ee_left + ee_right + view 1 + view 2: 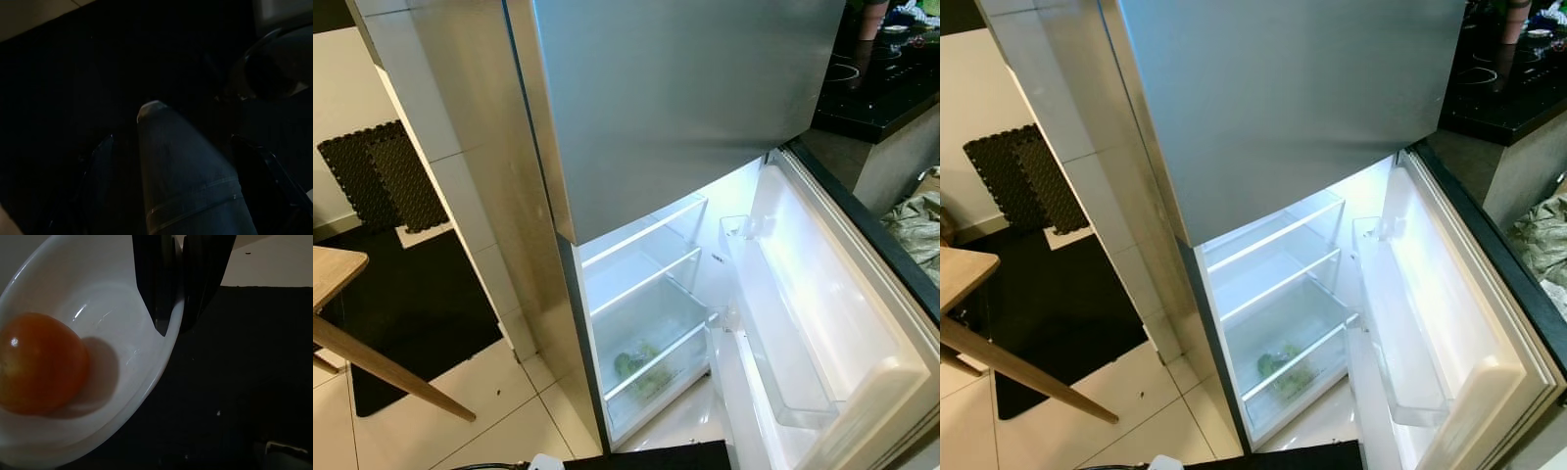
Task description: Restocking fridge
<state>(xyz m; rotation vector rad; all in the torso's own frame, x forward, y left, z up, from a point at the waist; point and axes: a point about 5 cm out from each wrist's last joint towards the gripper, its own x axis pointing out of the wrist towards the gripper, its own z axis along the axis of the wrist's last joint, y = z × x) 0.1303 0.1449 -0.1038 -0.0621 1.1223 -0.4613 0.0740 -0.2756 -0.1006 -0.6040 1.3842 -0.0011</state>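
White bowl (98, 396) pinched by right pincer (172, 328).

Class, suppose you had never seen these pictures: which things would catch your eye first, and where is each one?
The open fridge glows brightly in the middle of the scene, its lower door swung wide to the right and something green lying in the bottom drawer. In the right wrist view, the right gripper has its jaws pinched on the rim of a white bowl holding an orange-red tomato.

no text, labels or numbers legible
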